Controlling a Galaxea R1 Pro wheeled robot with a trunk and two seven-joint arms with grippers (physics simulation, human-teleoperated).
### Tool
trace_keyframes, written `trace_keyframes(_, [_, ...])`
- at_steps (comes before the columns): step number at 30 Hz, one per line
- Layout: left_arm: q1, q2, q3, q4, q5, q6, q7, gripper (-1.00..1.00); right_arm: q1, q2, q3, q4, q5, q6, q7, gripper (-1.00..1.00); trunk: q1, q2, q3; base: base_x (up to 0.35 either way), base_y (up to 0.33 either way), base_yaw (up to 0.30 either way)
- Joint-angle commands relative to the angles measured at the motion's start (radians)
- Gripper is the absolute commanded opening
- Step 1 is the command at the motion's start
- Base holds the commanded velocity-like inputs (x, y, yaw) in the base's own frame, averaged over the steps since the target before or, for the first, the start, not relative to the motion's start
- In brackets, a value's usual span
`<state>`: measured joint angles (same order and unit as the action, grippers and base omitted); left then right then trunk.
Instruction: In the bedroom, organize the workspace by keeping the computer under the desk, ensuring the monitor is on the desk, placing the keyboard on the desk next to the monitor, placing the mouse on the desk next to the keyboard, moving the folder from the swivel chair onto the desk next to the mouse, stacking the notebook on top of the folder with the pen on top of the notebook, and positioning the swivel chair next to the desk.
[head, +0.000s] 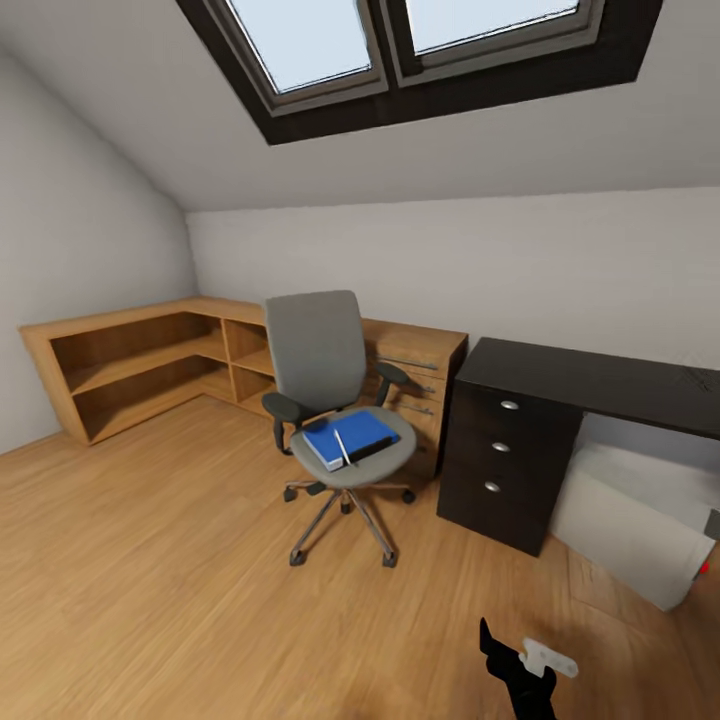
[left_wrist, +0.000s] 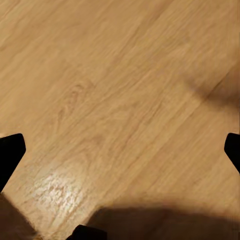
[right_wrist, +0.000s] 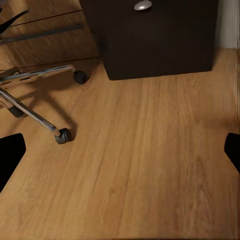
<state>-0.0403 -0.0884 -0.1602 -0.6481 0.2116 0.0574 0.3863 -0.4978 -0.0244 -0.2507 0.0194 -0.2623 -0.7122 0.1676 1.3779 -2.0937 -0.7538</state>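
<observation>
Standing apart: swivel chair, desk; wood floor between.

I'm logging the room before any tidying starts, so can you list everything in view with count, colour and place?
swivel chair: one, grey with black armrests and chrome base, on the floor left of the desk.
folder: one, bright blue, flat on the chair seat.
notebook: one, dark, lying on the folder's near edge.
pen: one, pale and thin, lying on the folder.
desk: one, black, against the back wall, on the right, with a drawer unit with three silver knobs.
computer: one, light grey, tilted on the floor under the desk.
wooden shelf unit: one, light brown, in the left corner.
skylight: one, dark-framed, in the sloped ceiling.
right tool: black, open, over bare floor near the chair base.
left tool: black, open, over bare floor.
</observation>
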Motion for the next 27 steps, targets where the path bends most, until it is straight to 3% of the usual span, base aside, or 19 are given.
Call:
trace_keyframes(1, [-0.001, 0.001, -0.005, 0.043, 0.006, 0.004, 0.006, 1.00, -0.001, 0.003, -0.004, 0.002, -0.009, -0.002, 0.010, 1.00, -0.004, 0.007, 0.002, 0.000, 0.000, -0.281])
trace_keyframes(5, [-0.005, 0.002, -0.005, 0.116, 0.006, 0.003, -0.027, 1.00, 0.000, 0.003, -0.004, 0.002, -0.003, -0.001, 0.010, 1.00, -0.019, 0.035, 0.012, 0.000, 0.000, -0.281])
trace_keyframes(11, [-0.006, 0.008, -0.004, 0.141, 0.006, 0.003, -0.103, 1.00, 0.003, 0.002, -0.003, 0.001, 0.011, 0.002, 0.008, 1.00, -0.042, 0.077, 0.028, 0.000, 0.000, -0.230])
trace_keyframes(17, [-0.006, 0.008, -0.002, 0.145, 0.006, 0.000, -0.117, 1.00, 0.004, 0.006, -0.004, 0.002, 0.011, 0.006, 0.006, 1.00, -0.065, 0.119, 0.047, 0.000, 0.000, -0.036])
trace_keyframes(23, [-0.006, 0.005, -0.003, 0.167, 0.004, -0.069, -0.118, 1.00, 0.004, 0.008, -0.004, 0.002, 0.011, 0.005, 0.002, 1.00, -0.088, 0.161, 0.065, 0.000, 0.000, -0.001])
trace_keyframes(27, [-0.006, 0.004, -0.003, 0.170, 0.003, -0.074, -0.118, 1.00, 0.004, 0.007, -0.004, 0.002, 0.011, 0.004, 0.000, 1.00, -0.104, 0.189, 0.078, 0.000, 0.000, -0.072])
